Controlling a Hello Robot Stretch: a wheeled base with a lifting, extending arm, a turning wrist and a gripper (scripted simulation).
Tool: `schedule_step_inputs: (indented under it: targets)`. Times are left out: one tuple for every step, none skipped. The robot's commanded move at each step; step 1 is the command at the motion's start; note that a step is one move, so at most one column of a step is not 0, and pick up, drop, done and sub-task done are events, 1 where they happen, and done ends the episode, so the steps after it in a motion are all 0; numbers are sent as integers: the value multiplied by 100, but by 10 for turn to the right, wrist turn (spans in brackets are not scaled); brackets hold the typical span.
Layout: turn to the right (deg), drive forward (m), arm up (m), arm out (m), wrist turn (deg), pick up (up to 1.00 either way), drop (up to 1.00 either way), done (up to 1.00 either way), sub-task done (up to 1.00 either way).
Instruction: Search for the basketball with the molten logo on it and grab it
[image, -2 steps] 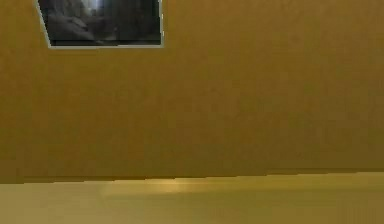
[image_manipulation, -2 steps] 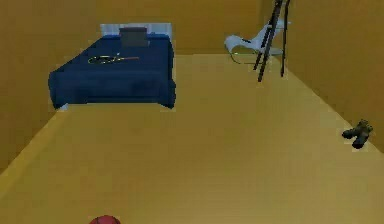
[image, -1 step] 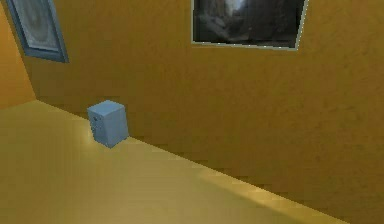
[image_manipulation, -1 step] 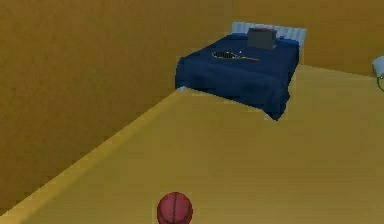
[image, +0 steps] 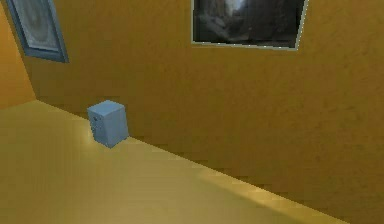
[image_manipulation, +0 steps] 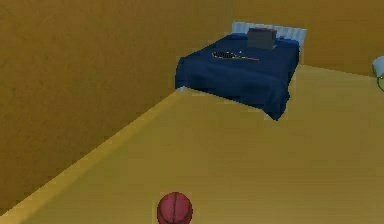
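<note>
Blue box (image: 107, 123) beside wall (image: 250, 110), basketball (image_manipulation: 174, 209) on floor (image_manipulation: 260, 150)

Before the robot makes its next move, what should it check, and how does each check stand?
1. Ball spotted: a round reddish-brown ball lies on the yellow floor at the arm side view's bottom edge: ok.
2. Logo on it: cannot tell.
3. Floor around the ball bare: ok.
4. Ball apart from the bed with dark blue cover: ok.
5. Way ahead free: a small blue-grey box stands by the orange wall in the forward view: not ok.
6. Ball within the arm's reach: cannot tell.
</note>
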Motion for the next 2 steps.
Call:
schedule_step_inputs:
  targets:
    - [0,0,0,34,0,0,0,0,0]
    - [0,0,0,0,450,0,0,0,0]
